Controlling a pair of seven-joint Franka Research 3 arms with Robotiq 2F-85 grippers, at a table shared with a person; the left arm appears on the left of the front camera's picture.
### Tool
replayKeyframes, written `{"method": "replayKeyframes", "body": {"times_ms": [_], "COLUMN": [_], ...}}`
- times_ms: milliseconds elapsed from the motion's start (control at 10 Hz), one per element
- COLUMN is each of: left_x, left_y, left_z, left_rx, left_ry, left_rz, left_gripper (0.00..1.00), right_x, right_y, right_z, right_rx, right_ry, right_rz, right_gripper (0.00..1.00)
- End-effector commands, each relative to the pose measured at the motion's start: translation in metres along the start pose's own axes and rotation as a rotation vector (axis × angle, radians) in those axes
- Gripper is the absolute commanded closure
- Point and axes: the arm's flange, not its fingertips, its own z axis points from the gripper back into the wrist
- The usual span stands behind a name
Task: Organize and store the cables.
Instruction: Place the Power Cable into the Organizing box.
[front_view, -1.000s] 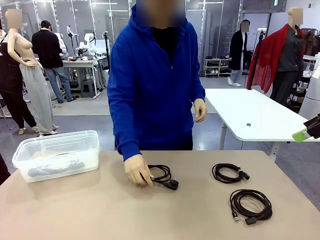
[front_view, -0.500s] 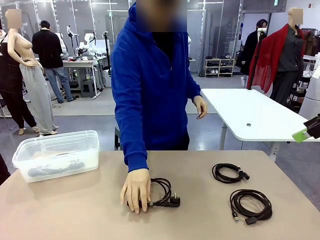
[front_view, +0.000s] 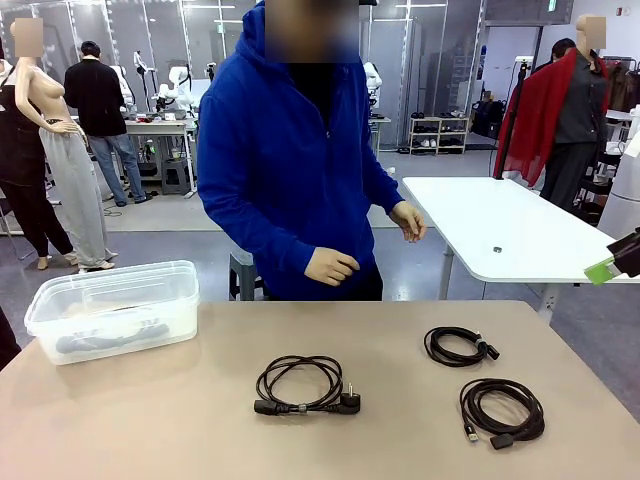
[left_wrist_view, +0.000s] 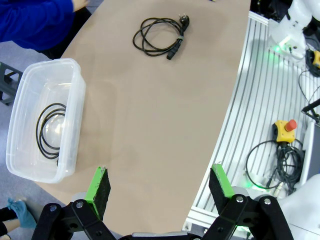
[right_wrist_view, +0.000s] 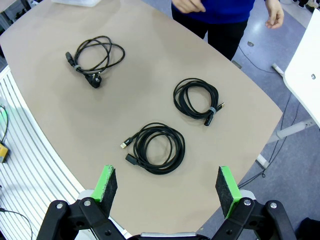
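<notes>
Three coiled black cables (front_view: 345, 401) (front_view: 480, 350) (front_view: 470, 405) lay on the beige tabletop (front_view: 180, 420), all well apart from the clear plastic tub (front_view: 112, 310), the one with the round plug nearest it. A fourth coil (left_wrist_view: 37, 131) sat inside the tub. The person's hands (front_view: 330, 267) (front_view: 408, 220) hung at waist height, loosely curled and empty. The left gripper (left_wrist_view: 159, 185) hovered beside the tub and the right gripper (right_wrist_view: 165, 184) far from it, off to the side of the cables, both spread wide and holding nothing.

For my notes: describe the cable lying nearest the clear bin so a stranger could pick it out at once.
On the tan table, look right from the clear plastic bin. The cable lies alone mid-table, before the person in blue. Unlike the small coil and the thick coil farther right, its loop is wide and open, ending in a round mains plug.
</notes>
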Motion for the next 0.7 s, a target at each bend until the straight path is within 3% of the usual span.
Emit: {"method": "replayKeyframes", "body": {"times_ms": [0,600], "left_x": [0.0002,0.0002], "left_y": [0.0002,0.0002], "left_z": [-0.0010,-0.0010], "left_rx": [-0.001,-0.001], "left_ry": [0.010,0.010], "left_rz": [-0.008,-0.008], "left_gripper": [0.00,0.00], "right_x": [-0.0014,-0.0014], "right_y": [-0.0006,-0.0006], "right_z": [0.0002,0.0002], "right_rx": [0.003,0.003], "right_ry": [-0.003,-0.003], "right_rz": [0.005,0.005], "right_gripper": [0.00,0.00]}}
